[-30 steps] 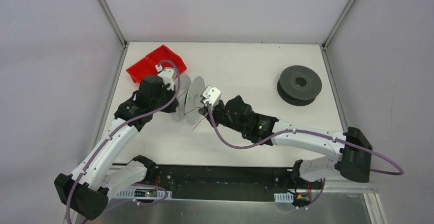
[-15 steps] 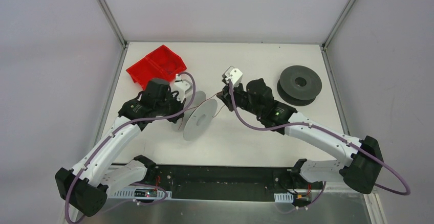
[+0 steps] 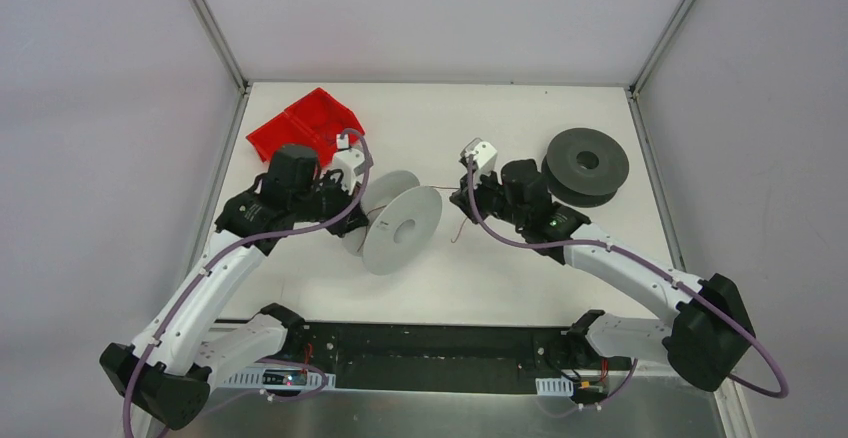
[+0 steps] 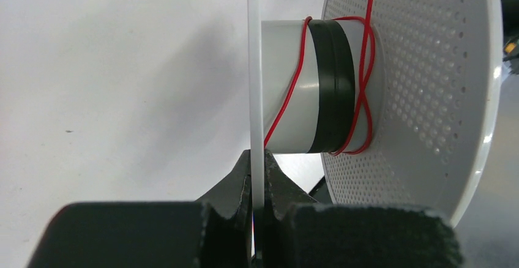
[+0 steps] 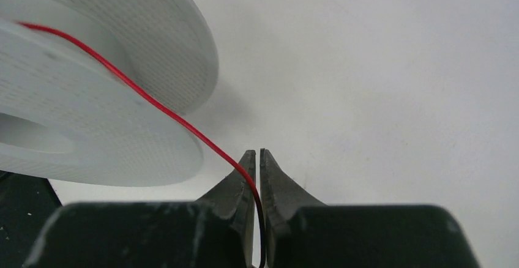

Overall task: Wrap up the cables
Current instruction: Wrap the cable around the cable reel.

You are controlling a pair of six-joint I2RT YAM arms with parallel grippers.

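Left gripper (image 4: pixel 257 159): fingers clamped on thin near flange of white perforated plastic spool (image 4: pixel 422 84), centre of overhead frame. Judged reason: spool held up by its rim, axis tilted, free to take turns. Thin red cable (image 5: pixel 177 120): few loose crossed loops round smooth pale hub beside black band (image 4: pixel 333 84), then taut run rightward into right gripper (image 5: pixel 257 158). Fingers there nearly together, cable nipped in slit, likely as tension guide. Free tail dangled below gripper. Cable glossy, springy, thread-thin.
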